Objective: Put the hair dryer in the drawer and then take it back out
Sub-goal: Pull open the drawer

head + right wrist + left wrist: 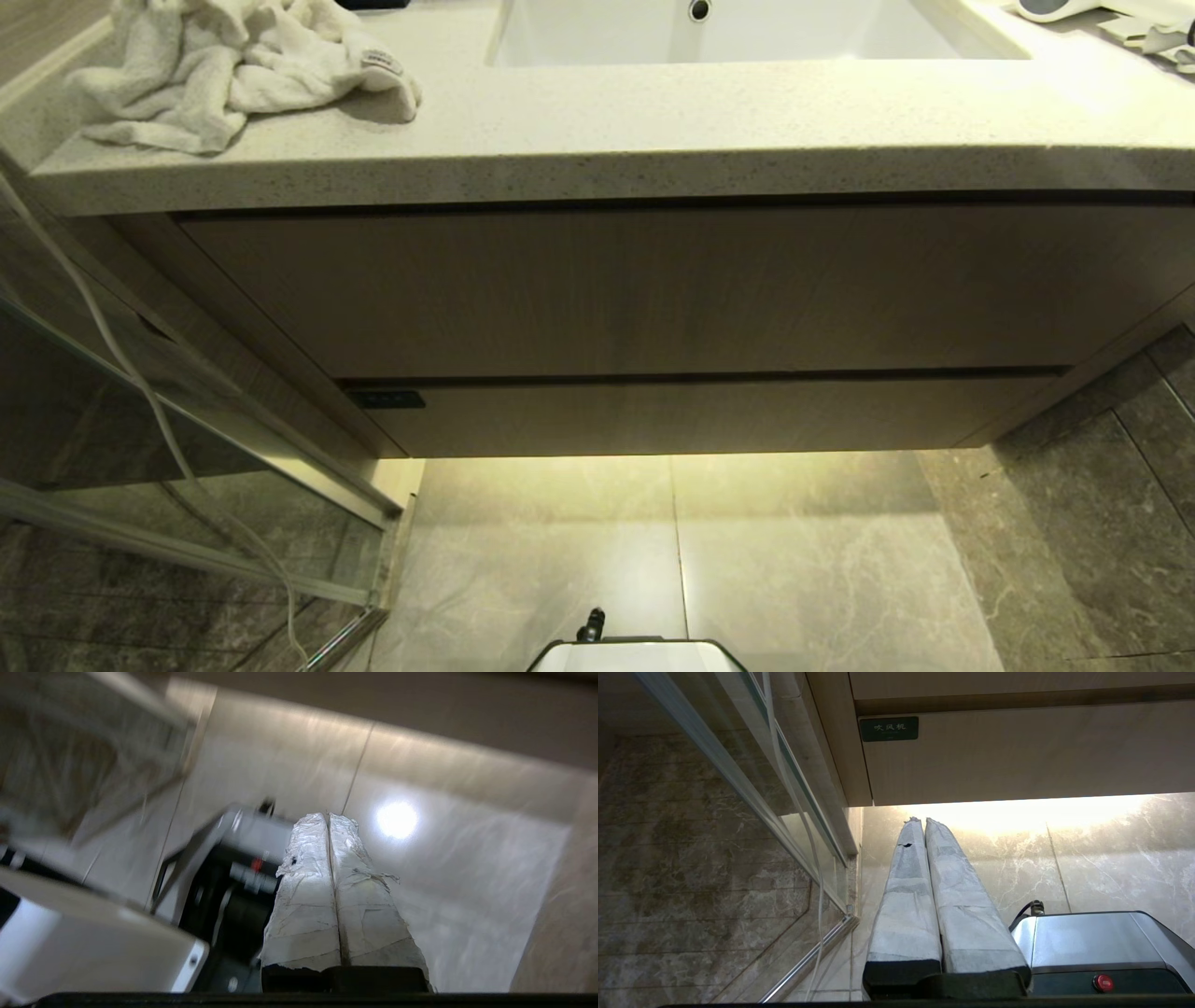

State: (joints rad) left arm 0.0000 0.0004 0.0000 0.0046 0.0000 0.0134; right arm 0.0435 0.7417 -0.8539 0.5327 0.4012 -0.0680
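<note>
Hair dryer (1055,7): far right on the worktop (653,121), awaiting pickup.
Drawer (709,415): closed, lowest front.
Left pincer (919,820): together, parked low.
Right pincer (328,816): together, empty above the floor.

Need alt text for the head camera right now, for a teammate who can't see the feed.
A closed light-wood drawer, with a small dark label at its left corner, sits under a taller wood panel beneath a speckled counter. On the counter, a white towel lies left of the sink; the hair dryer peeks in far right. No gripper is in view.
</note>
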